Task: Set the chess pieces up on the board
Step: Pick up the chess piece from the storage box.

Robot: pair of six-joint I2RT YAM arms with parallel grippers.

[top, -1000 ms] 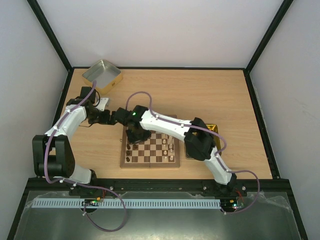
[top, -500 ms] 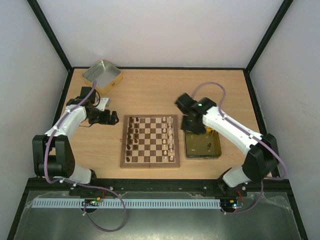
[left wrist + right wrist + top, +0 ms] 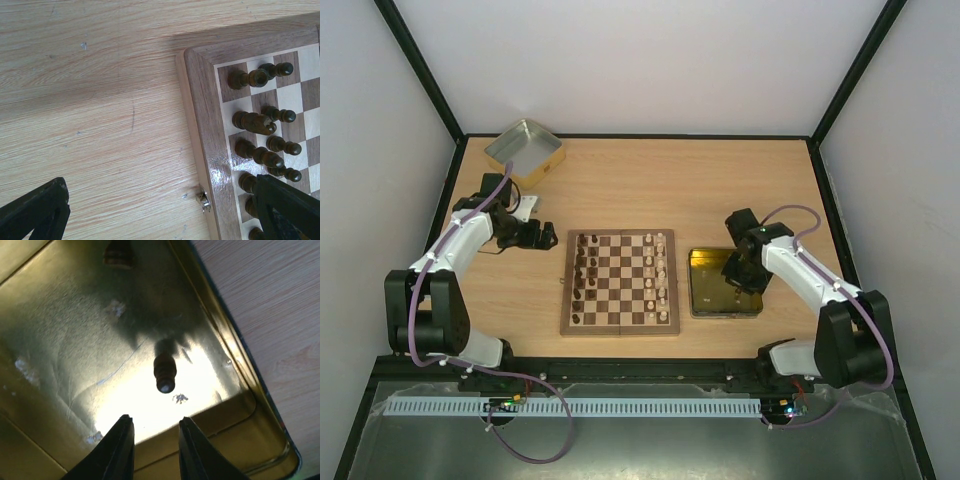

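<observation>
Tabletop point(image 3: 650, 190): left tool point(image 3: 546, 238) wide beside board point(image 3: 566, 300); right tool point(image 3: 152, 450) narrow, empty, over tin point(image 3: 60, 340).

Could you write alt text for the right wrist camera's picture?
A small dark brown chess piece sits in a yellow-gold tin, just ahead of the right gripper, its jaws slightly apart and empty. A second dark piece shows at the top edge, and the wooden table lies to the right.

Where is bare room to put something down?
The table is bare beyond the board, from the silver tin to the right edge. The board's side columns are crowded with chess pieces; its middle is free.
</observation>
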